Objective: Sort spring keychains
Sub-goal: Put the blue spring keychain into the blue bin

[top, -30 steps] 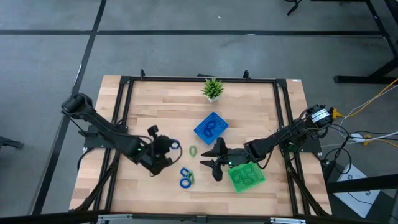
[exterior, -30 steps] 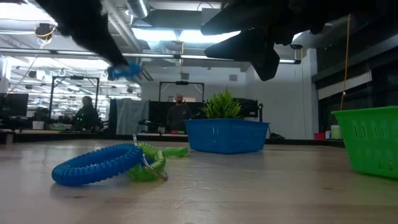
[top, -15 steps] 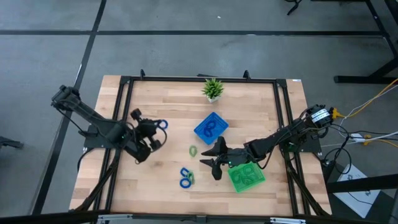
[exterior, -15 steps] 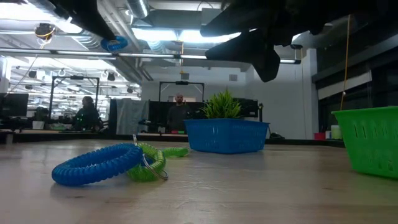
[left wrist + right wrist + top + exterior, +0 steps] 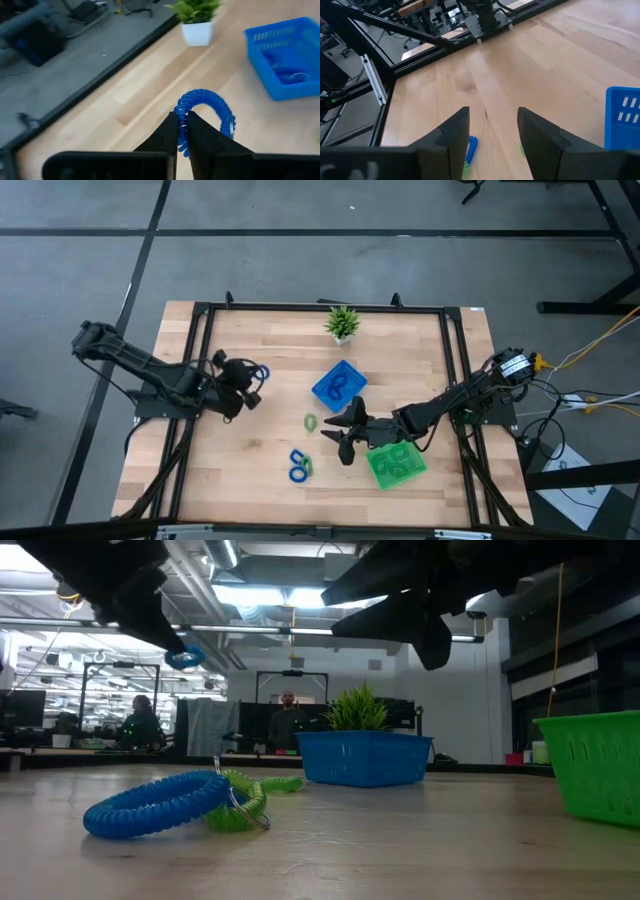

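Blue spring keychain [image 5: 206, 106] now pinched in our left tool [image 5: 247, 383], lifted off the surface and swung back-left, so blue tray [image 5: 340, 385] drop comes next; right tool [image 5: 345, 438] hovers open, empty.

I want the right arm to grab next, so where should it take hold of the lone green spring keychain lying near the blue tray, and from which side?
Come straight down from above: the green keychain lies flat and alone on the table. Close the open right gripper across one side of the coil, not the hollow middle.
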Tool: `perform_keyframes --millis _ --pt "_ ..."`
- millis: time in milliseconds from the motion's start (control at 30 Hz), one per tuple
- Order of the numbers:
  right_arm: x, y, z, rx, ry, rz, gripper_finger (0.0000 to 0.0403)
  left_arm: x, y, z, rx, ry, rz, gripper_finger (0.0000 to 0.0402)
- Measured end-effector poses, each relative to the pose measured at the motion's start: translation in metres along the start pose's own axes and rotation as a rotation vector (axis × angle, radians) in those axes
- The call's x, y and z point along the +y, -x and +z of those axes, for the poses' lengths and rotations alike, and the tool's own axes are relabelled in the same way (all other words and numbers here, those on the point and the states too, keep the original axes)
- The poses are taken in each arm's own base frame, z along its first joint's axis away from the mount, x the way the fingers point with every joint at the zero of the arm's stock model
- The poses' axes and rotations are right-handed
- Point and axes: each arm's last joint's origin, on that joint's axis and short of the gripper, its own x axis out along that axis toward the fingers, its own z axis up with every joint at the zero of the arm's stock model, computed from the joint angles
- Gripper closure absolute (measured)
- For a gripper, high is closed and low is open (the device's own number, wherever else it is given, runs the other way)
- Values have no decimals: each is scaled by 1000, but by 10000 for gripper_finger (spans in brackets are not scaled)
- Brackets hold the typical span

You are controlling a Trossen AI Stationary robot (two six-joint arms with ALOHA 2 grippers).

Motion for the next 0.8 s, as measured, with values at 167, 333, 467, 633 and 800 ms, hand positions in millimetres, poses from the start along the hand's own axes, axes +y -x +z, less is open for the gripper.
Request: perform_keyframes --millis 167,333,467,633,800 --pt "-1 -1 1 -2 -4 -5 238 -7 -6 2 -64 13 -171 384" --pt "-3 -2 2 -6 -9 -11 238 -9 -11 8 -132 8 -332 384" --pt "-3 -2 3 -12 -18 -9 238 -10 -15 10 -165 13 -402 384" --pt "-2 -2 5 -29 -26 3 238 -9 -20 8 -228 34 -419 384" --pt "-1 -2 7 -51 -7 15 238 -11 -21 10 -262 -14 -391 384"
